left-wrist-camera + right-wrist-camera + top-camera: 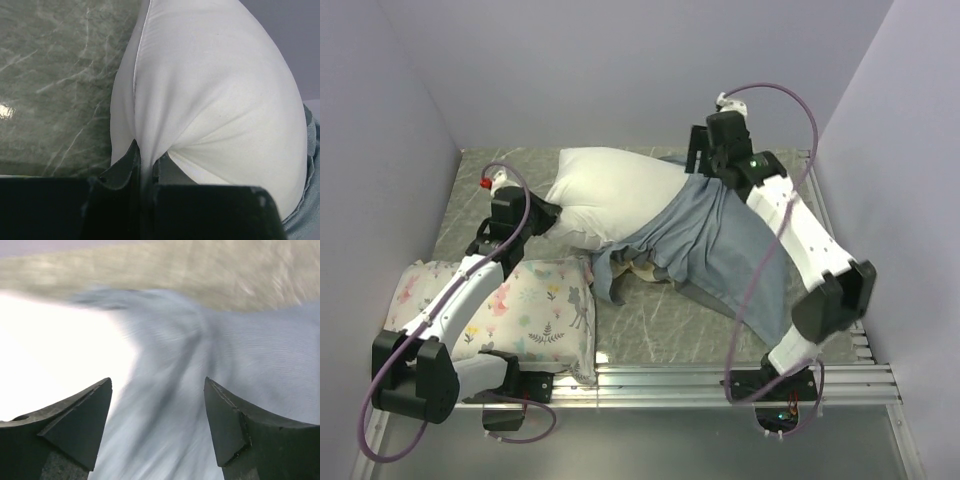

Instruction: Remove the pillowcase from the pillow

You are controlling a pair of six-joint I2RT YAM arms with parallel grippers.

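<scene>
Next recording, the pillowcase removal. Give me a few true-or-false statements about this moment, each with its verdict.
1. The left gripper is shut on a corner of the white pillow. True.
2. The right gripper is clamped on the pillowcase. False: its jaws stand wide open, and the cloth between them is not pinched.
3. The pillowcase covers the whole pillow. False: most of the pillow is bare, and the cloth is bunched at its right end and spread over the table.
4. The floral pillow lies at the table's near left, in front of the white pillow. True.
</scene>
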